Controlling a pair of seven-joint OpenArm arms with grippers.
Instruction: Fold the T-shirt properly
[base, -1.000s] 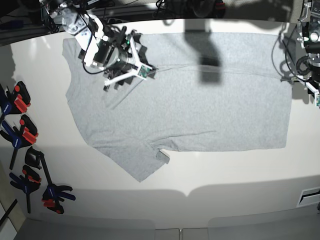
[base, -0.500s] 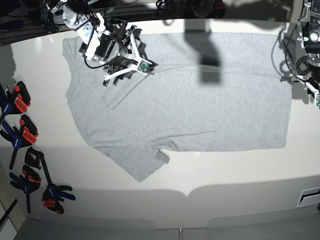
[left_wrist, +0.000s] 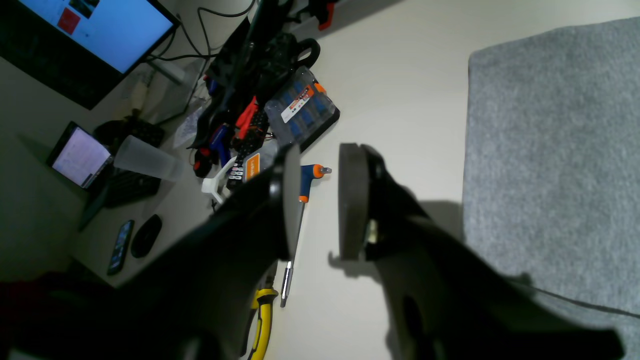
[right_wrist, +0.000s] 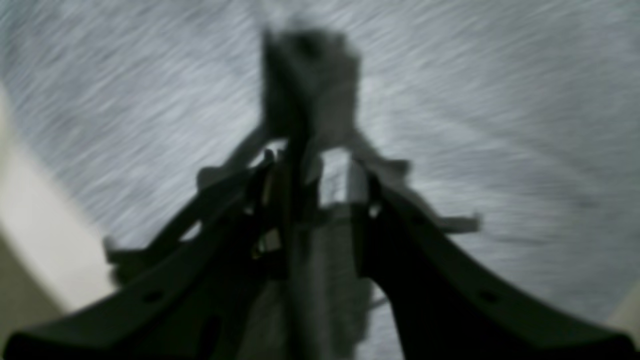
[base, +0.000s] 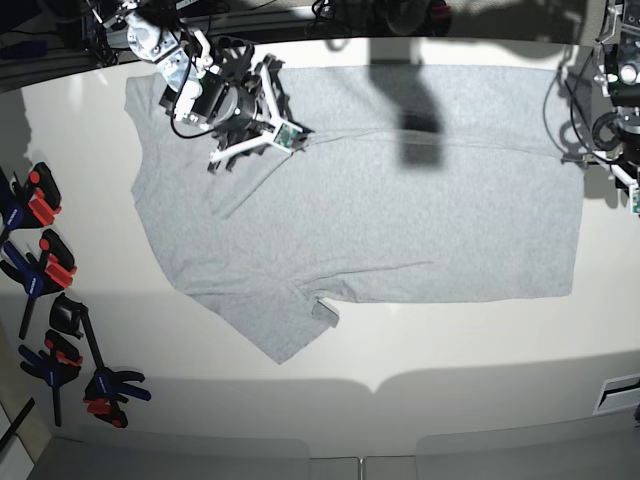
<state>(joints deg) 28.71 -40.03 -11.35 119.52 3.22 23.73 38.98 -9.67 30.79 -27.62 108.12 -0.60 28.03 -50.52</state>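
At the left of the base view the right hand (base: 262, 140) has shifted up toward the far edge of the T-shirt (base: 400, 210) and narrowed its jaws; its wrist view is too blurred to tell whether cloth is pinched. That suggests a grasp near the sleeve fold is starting. The shirt lies spread flat across the pale surface (base: 450, 350), clamps (base: 45, 270) beside its left edge. At the right, the left hand (left_wrist: 320, 200) hangs apart, empty, beyond the shirt's hem, above scattered tools (left_wrist: 300, 107).
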